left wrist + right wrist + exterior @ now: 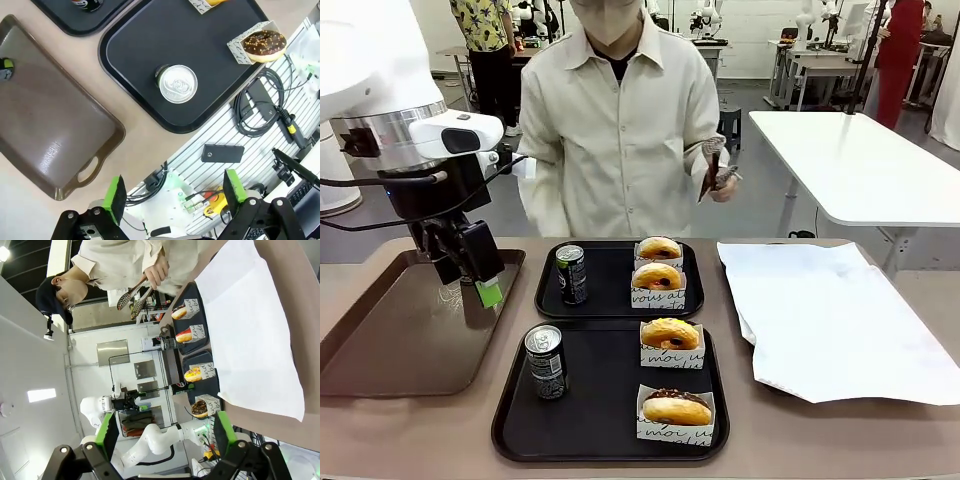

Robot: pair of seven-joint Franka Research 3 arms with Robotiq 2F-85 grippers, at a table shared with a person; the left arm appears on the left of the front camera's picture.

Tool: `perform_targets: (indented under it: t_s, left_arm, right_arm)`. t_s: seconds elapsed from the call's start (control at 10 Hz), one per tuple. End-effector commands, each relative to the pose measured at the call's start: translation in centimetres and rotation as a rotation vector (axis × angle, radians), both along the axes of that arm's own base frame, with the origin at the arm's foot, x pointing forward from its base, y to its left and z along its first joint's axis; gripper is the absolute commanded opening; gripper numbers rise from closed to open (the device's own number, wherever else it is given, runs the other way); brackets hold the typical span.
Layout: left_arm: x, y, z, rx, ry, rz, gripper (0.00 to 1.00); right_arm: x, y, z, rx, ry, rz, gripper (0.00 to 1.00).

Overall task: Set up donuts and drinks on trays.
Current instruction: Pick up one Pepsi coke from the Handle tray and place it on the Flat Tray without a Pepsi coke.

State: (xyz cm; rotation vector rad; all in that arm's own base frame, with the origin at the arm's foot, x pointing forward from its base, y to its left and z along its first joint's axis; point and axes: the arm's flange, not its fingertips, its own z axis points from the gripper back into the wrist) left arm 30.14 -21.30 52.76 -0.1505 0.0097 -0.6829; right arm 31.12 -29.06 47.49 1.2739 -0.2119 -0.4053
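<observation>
Trays (610, 445) filled; left gripper (480, 285) open above brown tray (380, 350).

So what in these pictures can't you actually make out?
- Front view: the left gripper has one green pad showing; the arm's body hides the other.
- Front view: the print on both cans is too small to read.
- Left wrist view: the picture's top edge cuts off a second can and a sleeved donut.
- Front view: the tongs in the person's hand are too small for detail.
</observation>
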Motion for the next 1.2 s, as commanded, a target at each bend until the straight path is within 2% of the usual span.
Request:
perform_targets:
  t_s: [0.0, 0.1, 0.2, 0.4, 0.5, 0.6, 0.7, 0.8, 0.9, 1.0, 1.1]
  left_arm:
    - [0.1, -0.2, 0.3, 0.0, 0.011, -0.006, 1.0]
    - [0.0, 0.0, 0.0, 0.0, 0.0, 0.0, 1.0]
    - [2.1, 2.1, 0.0, 0.063, -0.1, 0.112, 1.0]
    - [6.3, 6.4, 0.1, 0.145, -0.143, 0.221, 1.0]
    - [6.0, 9.5, -0.5, 0.185, -0.171, 0.281, 1.0]
    - [5.3, 12.5, -1.5, 0.192, -0.179, 0.338, 1.0]
    - [6.4, 14.6, -1.7, 0.204, -0.161, 0.365, 1.0]
    - [7.3, 16.4, -1.9, 0.205, -0.119, 0.387, 1.0]
    - [5.6, 17.5, -2.3, 0.163, -0.058, 0.409, 1.0]
    - [6.9, 16.1, -1.5, 0.196, -0.14, 0.362, 1.0]
    - [6.9, 16.1, -1.5, 0.196, -0.14, 0.362, 1.0]
  right_arm:
    - [0.0, 0.0, 0.1, 0.013, -0.014, -0.002, 1.0]
    - [0.0, 0.0, 0.1, 0.013, -0.014, -0.002, 1.0]
    - [0.0, 0.0, 0.1, 0.013, -0.014, -0.002, 1.0]
    - [0.0, 0.0, 0.1, 0.013, -0.014, -0.002, 1.0]
    - [0.0, 0.0, 0.1, 0.013, -0.014, -0.002, 1.0]
    - [0.0, 0.0, 0.1, 0.013, -0.014, -0.002, 1.0]
    - [0.0, 0.0, 0.1, 0.013, -0.014, -0.002, 1.0]
    - [0.0, 0.0, 0.1, 0.013, -0.014, -0.002, 1.0]
    - [0.0, 0.0, 0.1, 0.013, -0.014, -0.002, 1.0]
    - [0.0, 0.0, 0.1, 0.013, -0.014, -0.002, 1.0]
    - [0.0, 0.0, 0.1, 0.013, -0.014, -0.002, 1.0]
